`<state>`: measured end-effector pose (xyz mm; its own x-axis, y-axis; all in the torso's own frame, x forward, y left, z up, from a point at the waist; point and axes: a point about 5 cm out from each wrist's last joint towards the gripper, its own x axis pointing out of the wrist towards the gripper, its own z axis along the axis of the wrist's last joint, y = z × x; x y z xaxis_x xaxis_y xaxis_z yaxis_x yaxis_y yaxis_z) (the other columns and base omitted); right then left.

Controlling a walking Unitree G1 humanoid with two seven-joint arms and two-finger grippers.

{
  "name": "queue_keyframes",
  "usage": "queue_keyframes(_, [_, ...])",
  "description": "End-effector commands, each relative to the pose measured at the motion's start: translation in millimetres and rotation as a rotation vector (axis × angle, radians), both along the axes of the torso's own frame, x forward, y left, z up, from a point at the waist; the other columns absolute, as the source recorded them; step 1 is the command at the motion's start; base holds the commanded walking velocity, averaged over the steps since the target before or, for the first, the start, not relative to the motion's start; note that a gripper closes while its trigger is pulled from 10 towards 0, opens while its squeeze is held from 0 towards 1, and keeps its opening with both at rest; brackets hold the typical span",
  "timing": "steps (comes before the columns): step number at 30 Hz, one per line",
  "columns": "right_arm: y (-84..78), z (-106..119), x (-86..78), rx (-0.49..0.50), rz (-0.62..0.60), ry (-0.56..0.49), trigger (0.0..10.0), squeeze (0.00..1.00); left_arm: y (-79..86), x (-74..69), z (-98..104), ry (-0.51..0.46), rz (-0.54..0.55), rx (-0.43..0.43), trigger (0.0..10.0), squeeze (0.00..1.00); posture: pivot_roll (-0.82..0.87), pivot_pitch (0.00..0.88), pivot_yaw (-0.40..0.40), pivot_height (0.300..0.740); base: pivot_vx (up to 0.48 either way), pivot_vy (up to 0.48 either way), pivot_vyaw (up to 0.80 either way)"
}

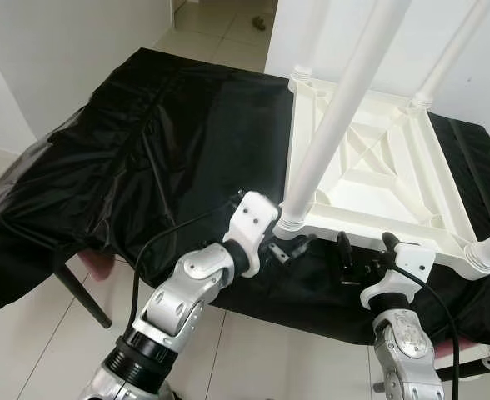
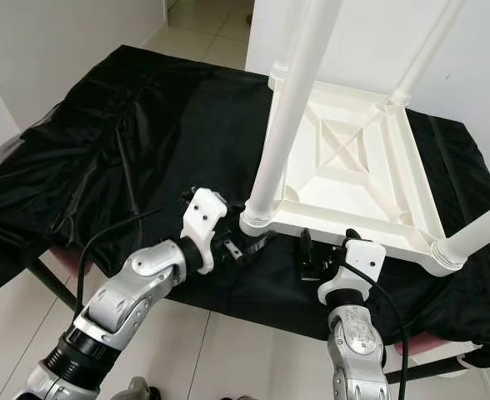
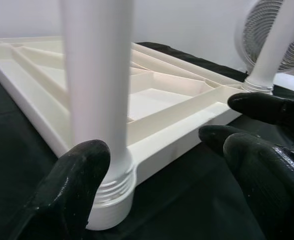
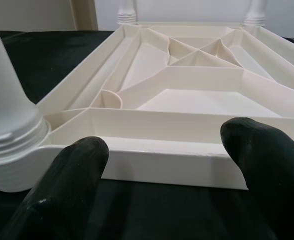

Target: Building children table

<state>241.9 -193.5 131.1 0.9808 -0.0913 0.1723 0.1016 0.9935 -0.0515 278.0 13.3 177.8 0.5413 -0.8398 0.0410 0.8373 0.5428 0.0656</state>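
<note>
A white plastic children's table (image 1: 370,227) lies upside down on a black-covered surface, its ribbed underside up and white legs standing at its corners. The near-left leg (image 1: 337,117) rises from its threaded socket (image 3: 112,200). My left gripper (image 1: 291,248) is open at that corner, with one fingertip (image 3: 74,185) just in front of the socket base. My right gripper (image 1: 366,250) is open too, facing the table's near edge (image 4: 162,162) a little short of it. Neither gripper holds anything.
A black sheet (image 1: 145,150) drapes the work surface, whose front edge runs just below my grippers. A dark furniture leg (image 1: 82,296) stands on the tiled floor at left. A fan (image 3: 269,30) sits beyond the near-right corner, and a white wall stands behind the table.
</note>
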Motion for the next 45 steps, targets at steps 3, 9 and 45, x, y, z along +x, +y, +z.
queue_keyframes(3, [-11.9,-0.7,-5.7,-0.025,-0.072,-0.007,10.0,0.0,-16.7,-14.9,-7.1,0.008,-0.216,0.033,10.0,0.0,0.04,0.119,-0.082,0.74,0.0,0.0,0.0])
queue_keyframes(9, [-26.2,-4.1,-13.4,-0.057,-0.155,0.007,10.0,0.0,-27.6,-28.1,-21.0,0.056,-0.441,0.133,10.0,0.0,0.02,0.122,-0.071,0.74,0.0,0.0,0.0])
queue_keyframes(45, [-34.8,9.8,-15.9,-0.016,-0.329,-0.092,10.0,0.0,-48.0,-3.3,-5.3,-0.039,-0.281,0.105,10.0,0.0,0.01,0.133,-0.051,0.74,0.0,0.0,0.0])
